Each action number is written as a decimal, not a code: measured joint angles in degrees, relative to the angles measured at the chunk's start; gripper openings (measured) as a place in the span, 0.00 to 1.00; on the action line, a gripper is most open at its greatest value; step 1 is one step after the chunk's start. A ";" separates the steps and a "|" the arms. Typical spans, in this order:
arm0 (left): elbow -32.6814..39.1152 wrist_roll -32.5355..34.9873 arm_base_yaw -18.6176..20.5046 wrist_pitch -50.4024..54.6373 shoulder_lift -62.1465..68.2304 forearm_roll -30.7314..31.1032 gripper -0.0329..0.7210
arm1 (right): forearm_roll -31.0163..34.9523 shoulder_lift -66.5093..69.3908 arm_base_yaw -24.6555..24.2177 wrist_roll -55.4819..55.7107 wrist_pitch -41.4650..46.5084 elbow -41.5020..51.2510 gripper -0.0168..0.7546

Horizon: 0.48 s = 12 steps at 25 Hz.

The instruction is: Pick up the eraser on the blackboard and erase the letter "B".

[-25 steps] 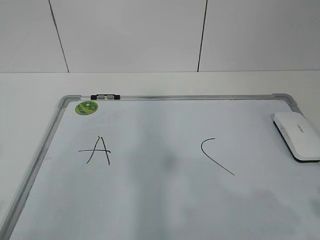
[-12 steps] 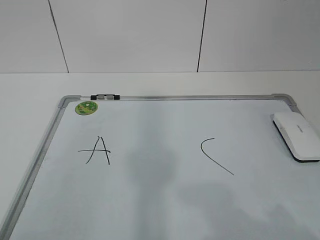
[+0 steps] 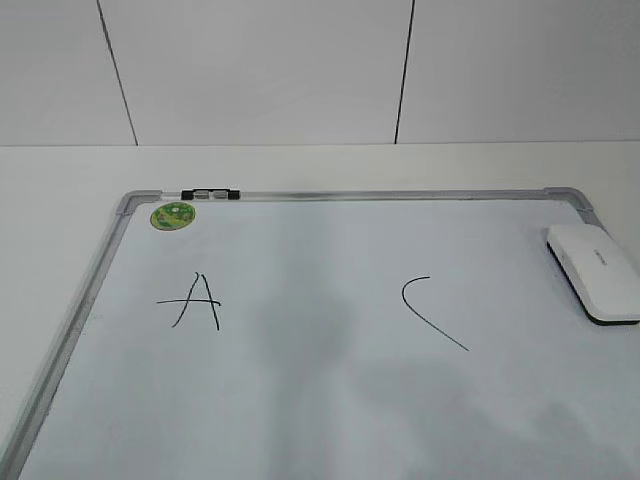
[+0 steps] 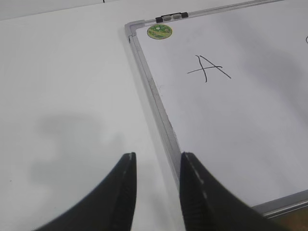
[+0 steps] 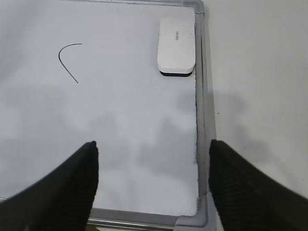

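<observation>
Lying eraser (image 3: pixel 594 272) on blackboard (image 3: pixel 330 195)

Bright, even light; soft shadows

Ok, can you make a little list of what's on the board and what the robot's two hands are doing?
board: blackboard, lying flat
eraser: eraser by the right frame, untouched
letters: "A", curved line; no "B" visible
sticker: green magnet, top left corner
left hand: left hand slightly open, empty
right hand: right hand wide open, empty
</observation>
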 joint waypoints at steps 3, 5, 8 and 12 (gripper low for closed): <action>0.00 0.00 0.00 0.00 0.00 0.00 0.36 | 0.00 0.00 0.00 0.00 0.00 0.00 0.74; 0.00 0.00 0.00 0.00 0.00 0.00 0.36 | 0.00 0.00 0.00 0.00 0.00 0.00 0.74; 0.00 0.00 0.00 0.00 0.00 0.00 0.36 | 0.00 0.00 0.00 0.00 -0.02 0.00 0.74; 0.00 0.00 0.00 0.00 0.00 0.00 0.36 | 0.00 0.00 0.00 0.00 -0.12 0.00 0.74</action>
